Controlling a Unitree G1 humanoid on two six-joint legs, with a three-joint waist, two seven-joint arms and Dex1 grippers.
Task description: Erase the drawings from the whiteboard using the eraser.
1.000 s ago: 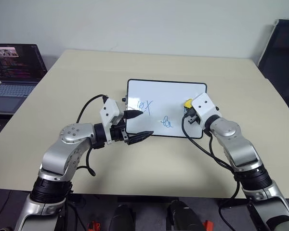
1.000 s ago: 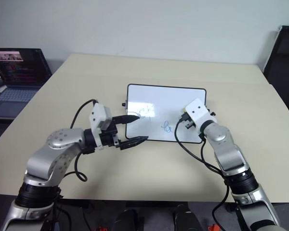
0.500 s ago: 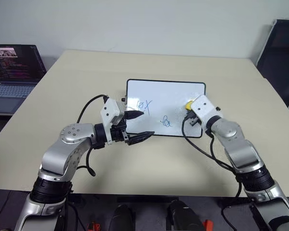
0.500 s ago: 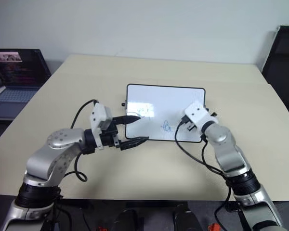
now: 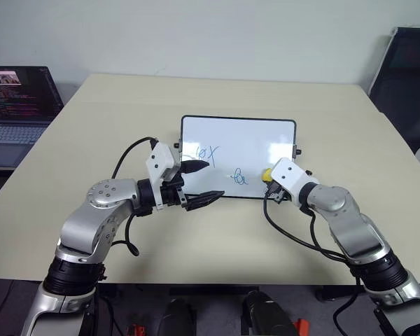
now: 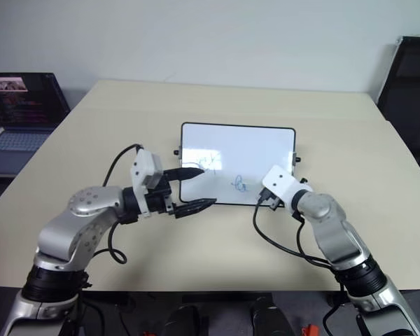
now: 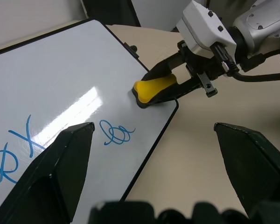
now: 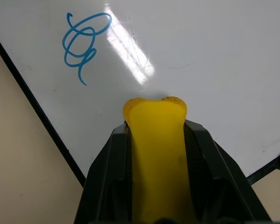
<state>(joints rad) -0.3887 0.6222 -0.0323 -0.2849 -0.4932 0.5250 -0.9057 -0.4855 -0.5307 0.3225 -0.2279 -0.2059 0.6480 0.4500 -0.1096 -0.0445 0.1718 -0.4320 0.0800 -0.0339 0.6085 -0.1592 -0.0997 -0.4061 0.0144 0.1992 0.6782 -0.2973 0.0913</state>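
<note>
The right wrist view shows the yellow eraser (image 8: 155, 154) pinched between the right gripper (image 5: 269, 176) fingers, its tip pressed on the whiteboard (image 5: 245, 140) near the corner; the head views give just a yellow spot there. The left wrist view shows the eraser's dark underside on the board. A looped blue scribble (image 5: 241, 178) lies just beside the eraser (toward the left arm), and the X drawing (image 5: 210, 152) sits farther on, near the left gripper (image 5: 201, 183), whose fingers are spread wide, holding nothing, at the board's near left corner. A laptop (image 5: 17, 101) stands far left.
</note>
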